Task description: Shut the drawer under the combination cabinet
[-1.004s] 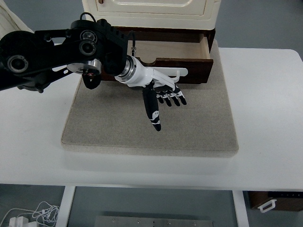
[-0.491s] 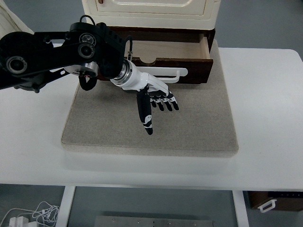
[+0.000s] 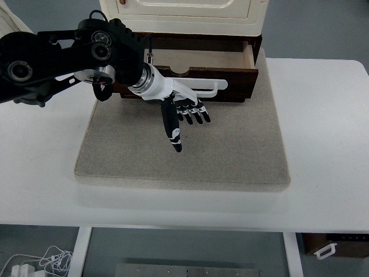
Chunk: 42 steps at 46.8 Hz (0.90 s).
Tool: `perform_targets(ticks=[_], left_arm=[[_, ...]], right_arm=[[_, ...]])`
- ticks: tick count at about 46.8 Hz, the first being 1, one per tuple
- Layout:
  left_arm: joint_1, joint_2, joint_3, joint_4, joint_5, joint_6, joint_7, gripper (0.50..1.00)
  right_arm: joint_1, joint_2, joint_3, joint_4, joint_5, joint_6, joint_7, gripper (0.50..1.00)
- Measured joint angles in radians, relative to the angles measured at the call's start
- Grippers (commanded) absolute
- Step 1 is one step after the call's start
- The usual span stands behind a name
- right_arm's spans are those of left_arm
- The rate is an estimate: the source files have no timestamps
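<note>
My left hand [image 3: 183,112], fingers spread and holding nothing, hovers before the open drawer [image 3: 202,74]; I should push its front squarely inward.

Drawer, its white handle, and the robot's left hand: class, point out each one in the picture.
drawer [image 3: 230,75], head view, dark wooden front panel.
white handle [image 3: 209,89], head view, right part of the bar.
left hand [image 3: 181,107], head view, middle of the hand.

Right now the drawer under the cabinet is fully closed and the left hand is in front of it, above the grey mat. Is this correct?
Not quite. The drawer is pulled out, not closed: the head view shows its bare inside behind the dark front panel. The rest holds: the left hand is in front of it, above the grey mat, fingers spread and holding nothing.
</note>
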Motion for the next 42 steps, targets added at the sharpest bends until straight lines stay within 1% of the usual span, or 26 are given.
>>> perform_targets(ticks=[18,31,42], left_arm=[[-0.009,-0.01,-0.006,0.074,0.002,-0.001,0.0,0.999],[-0.019,-0.015,-0.013,0.136,0.005,0.009,0.0,0.996],[-0.019,-0.015,-0.014,0.159,0.005,0.013,0.0,0.996]], right_arm=[[0.0,0.0,0.0,0.0,0.0,0.0,0.0,0.952],[0.0,0.0,0.0,0.0,0.0,0.0,0.0,0.952],[0.0,0.0,0.0,0.0,0.0,0.0,0.0,0.952]])
